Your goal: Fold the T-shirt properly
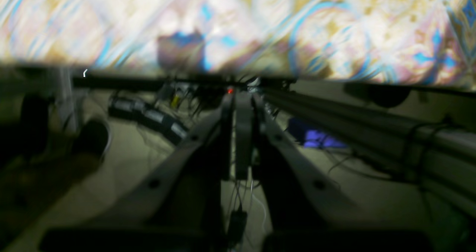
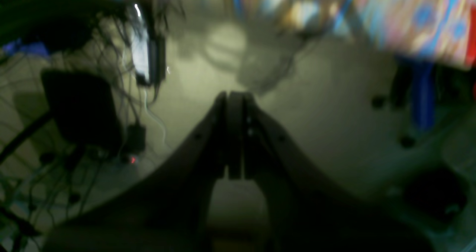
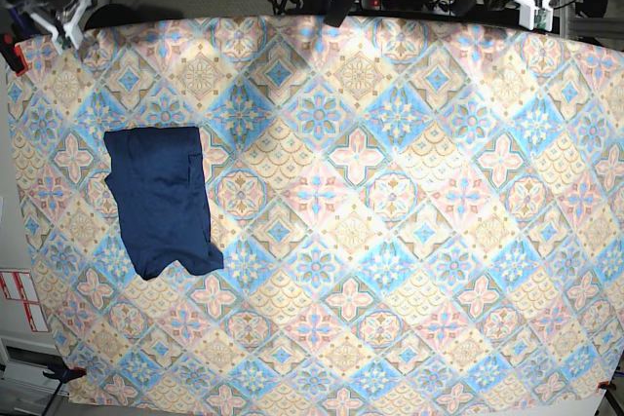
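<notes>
Base view, left to right, all positions given relative to the tablecloth. The right gripper sits at the tablecloth's far-left corner, above its edge; in the right wrist view its jaws are pressed together with nothing between them, over bare floor and cables. The T-shirt, dark navy, lies folded into a compact upright rectangle on the left part of the tablecloth, its lower edge uneven, with one corner jutting right. The rest of the tablecloth stretches flat to the right. The left gripper sits at the far-right corner; the left wrist view, blurred, shows its jaws together, holding nothing, pointing at the tablecloth's edge.
</notes>
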